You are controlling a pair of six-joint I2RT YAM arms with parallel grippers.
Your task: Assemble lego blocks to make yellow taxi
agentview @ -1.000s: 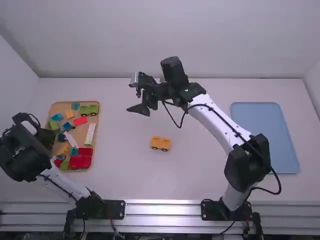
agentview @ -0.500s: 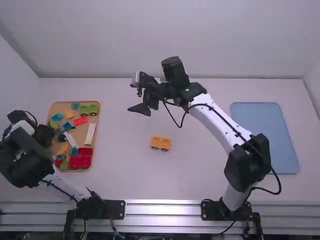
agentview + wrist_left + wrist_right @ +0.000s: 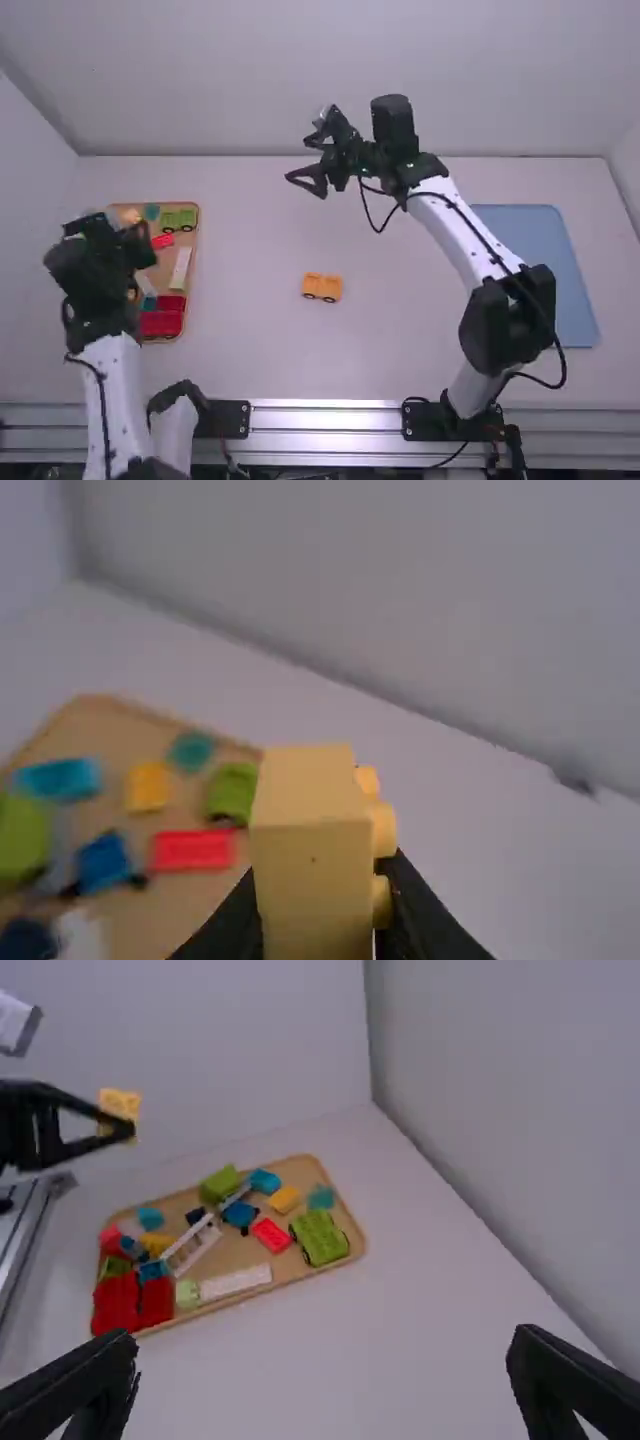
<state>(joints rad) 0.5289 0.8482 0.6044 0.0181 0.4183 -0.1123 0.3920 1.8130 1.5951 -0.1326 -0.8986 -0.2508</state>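
At the near end of the wooden tray (image 3: 192, 250), red blocks (image 3: 162, 318) are grouped with other spare parts, presumably so that pieces can be picked from one side. Just beyond their level, well apart from the tray, the yellow wheeled base (image 3: 322, 287) is set on its wheels on the bare tabletop (image 3: 250, 350) — a spot probably chosen so that it can be reached by both arms.

Above the tray, a yellow block (image 3: 312, 850) is gripped by the left end effector (image 3: 124, 1128), its fingers closed about it. The studs are turned sideways, so a turn of the wrist may be needed before it can be seated on the base. By the tray's far end, a green wheeled piece (image 3: 178, 218) is stored.

Farthest off, the right end effector (image 3: 296, 161) is held aloft, spread wide and empty — perhaps so that the base can be steadied later.
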